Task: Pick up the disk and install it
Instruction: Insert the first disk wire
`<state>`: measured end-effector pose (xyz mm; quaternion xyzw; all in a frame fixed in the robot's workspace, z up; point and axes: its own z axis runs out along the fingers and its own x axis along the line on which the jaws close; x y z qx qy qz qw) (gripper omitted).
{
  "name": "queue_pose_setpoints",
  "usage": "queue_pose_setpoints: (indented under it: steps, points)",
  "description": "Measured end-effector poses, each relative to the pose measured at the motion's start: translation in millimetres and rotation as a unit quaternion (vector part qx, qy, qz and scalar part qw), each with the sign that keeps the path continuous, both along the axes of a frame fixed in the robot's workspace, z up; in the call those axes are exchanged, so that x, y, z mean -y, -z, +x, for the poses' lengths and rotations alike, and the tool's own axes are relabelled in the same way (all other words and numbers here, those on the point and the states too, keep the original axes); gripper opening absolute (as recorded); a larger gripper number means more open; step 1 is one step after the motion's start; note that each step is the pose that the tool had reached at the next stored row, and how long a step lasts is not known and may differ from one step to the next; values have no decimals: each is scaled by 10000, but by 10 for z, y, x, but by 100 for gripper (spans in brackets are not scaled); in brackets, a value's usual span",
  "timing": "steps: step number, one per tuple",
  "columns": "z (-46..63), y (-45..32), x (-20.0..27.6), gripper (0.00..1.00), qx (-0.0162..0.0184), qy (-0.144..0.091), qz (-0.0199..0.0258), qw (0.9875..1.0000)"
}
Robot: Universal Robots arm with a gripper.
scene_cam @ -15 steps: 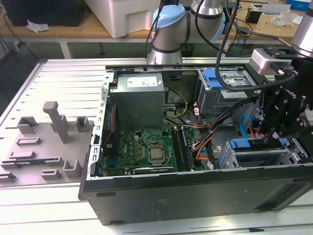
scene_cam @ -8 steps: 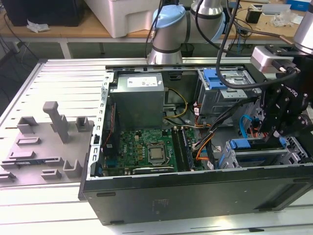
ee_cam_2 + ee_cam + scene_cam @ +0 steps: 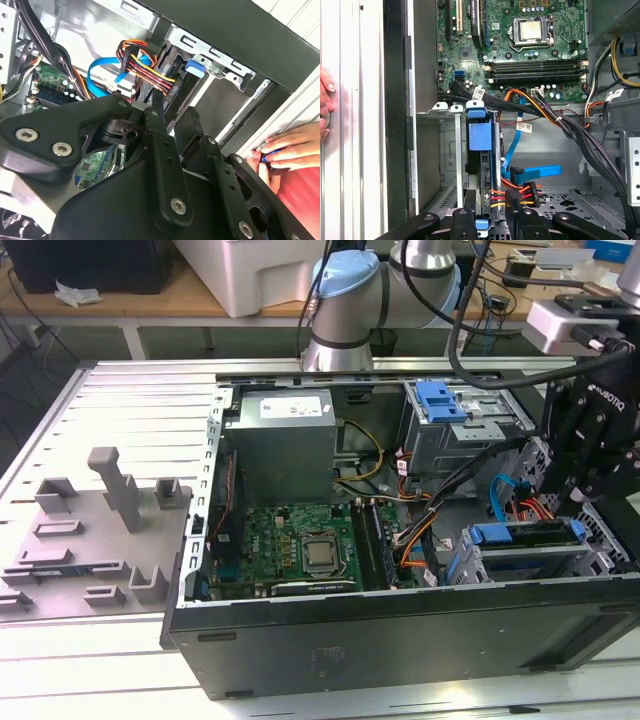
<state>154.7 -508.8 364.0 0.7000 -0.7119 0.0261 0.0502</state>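
— Disk (image 3: 481,165), where is it?
— Seated edge-up in the drive cage (image 3: 451,150) of the open computer case (image 3: 400,640). My gripper (image 3: 492,220) hangs just over it, fingers (image 3: 462,225) slightly spread, pinching nothing. Two hands hold a small blue object outside.

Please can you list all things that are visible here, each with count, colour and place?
computer case: one, black, lying open on the ribbed table
motherboard: one, green, on the case floor
power supply: one, grey, at the case's far wall
disk: one, blue carrier frame, standing in the drive cage
SATA cable: one, blue, beside the cage
fixture block: one, grey, on the table at the exterior view's left
hands: two, holding a small blue object outside the case
gripper: one, black, over the disk's end
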Motion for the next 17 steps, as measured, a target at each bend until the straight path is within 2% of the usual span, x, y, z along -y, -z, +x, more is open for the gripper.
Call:
queue_pose_setpoints:
  steps: [3, 7, 11, 17]
  points:
    - [0, -10, -14, 37, 0, 0, -1, 10000]
    - [0, -60, -42, 37, 0, 1, 0, 10000]
    - [0, -151, -74, 37, 0, 1, 0, 10000]
    - [0, -158, -77, 37, 0, 1, -2, 10000]
